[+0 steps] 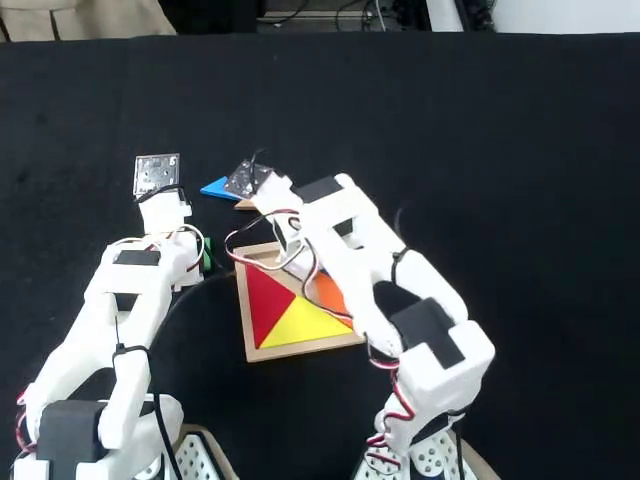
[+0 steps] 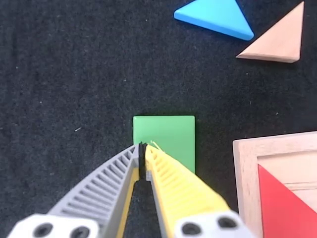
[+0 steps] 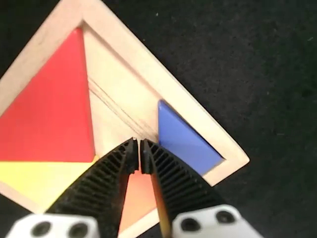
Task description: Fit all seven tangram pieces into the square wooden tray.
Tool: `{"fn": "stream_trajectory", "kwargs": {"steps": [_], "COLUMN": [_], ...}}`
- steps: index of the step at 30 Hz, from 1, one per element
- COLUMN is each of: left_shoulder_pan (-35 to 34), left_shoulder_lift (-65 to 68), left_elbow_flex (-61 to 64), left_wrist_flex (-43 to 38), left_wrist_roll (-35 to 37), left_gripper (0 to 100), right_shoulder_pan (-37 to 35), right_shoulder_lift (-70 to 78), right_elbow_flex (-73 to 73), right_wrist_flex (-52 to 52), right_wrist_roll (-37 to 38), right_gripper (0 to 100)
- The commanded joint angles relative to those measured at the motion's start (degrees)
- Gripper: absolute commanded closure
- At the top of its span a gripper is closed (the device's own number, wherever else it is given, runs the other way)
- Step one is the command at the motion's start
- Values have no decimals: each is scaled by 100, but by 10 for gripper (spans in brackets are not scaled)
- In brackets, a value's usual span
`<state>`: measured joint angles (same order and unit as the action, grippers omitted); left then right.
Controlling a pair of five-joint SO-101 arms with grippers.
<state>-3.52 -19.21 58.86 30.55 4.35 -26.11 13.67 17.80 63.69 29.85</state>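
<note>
- We find the left gripper [image 2: 143, 148] with its two fingers pressed together and nothing between them. The tips sit at the near edge of the green square [image 2: 164, 136], which lies flat on the black table cloth [image 2: 64, 74]. We cannot tell whether the tips touch it.
- Well beyond the left tips, past the green square and off toward the tray's side, lie a light blue triangle [image 2: 215, 17] and a bare-wood triangle [image 2: 277, 42]. They are close together but apart, and both are on the cloth.
- A corner of the square wooden tray [image 2: 245, 168] lies just beside the left fingers, near the green square but not touching it.
- We find the right gripper [image 3: 137, 148] also closed, with the fingers meeting at the tips and holding nothing, over the tray's interior.
- Around the right tips, a red triangle [image 3: 49, 114] lies to one side and a dark blue piece [image 3: 183, 139] to the other, against the rim. Bare tray floor lies just ahead of the tips.
- An orange piece [image 3: 136, 198] shows beneath the right fingers, and a yellow triangle [image 3: 34, 178] borders the red one.
- We count four pieces in the tray and three on the cloth.
</note>
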Motion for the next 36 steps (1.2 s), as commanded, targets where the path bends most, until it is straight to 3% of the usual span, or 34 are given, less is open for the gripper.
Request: {"fn": "stream_trajectory", "kwargs": {"steps": [1, 8, 15, 18, 23, 26, 30, 36], "left_shoulder_pan": [-31, -75, -646, -620, -207, 462, 1130, 1270], "left_shoulder_lift": [-97, -158, -167, -167, 70, 484, 1222, 2444], "left_elbow_flex": [-57, -110, -338, -453, -1903, -2914, -3925, -5218], "left_wrist_flex": [-114, -114, -53, 325, 1925, 2716, 3086, 3042], "left_wrist_roll": [9, 18, 396, -325, -677, -1538, -2303, -2180], "left_gripper": [967, 963, 773, 748, 748, 748, 748, 748], "right_shoulder_pan": [422, 448, 545, 897, 1793, 1969, 2101, 2646], "right_shoulder_lift": [13, -629, -2571, -3081, -3020, -2651, -1938, -1059], "right_elbow_flex": [-180, -119, 901, 1675, 2009, 1798, 1437, 725], "right_wrist_flex": [-88, 18, -457, -1284, -2145, -2180, -2189, -2189], "right_wrist_roll": [70, 18, -519, -879, -1582, -1732, -1802, -1802], "right_gripper": [987, 988, 988, 987, 987, 987, 987, 987]}}
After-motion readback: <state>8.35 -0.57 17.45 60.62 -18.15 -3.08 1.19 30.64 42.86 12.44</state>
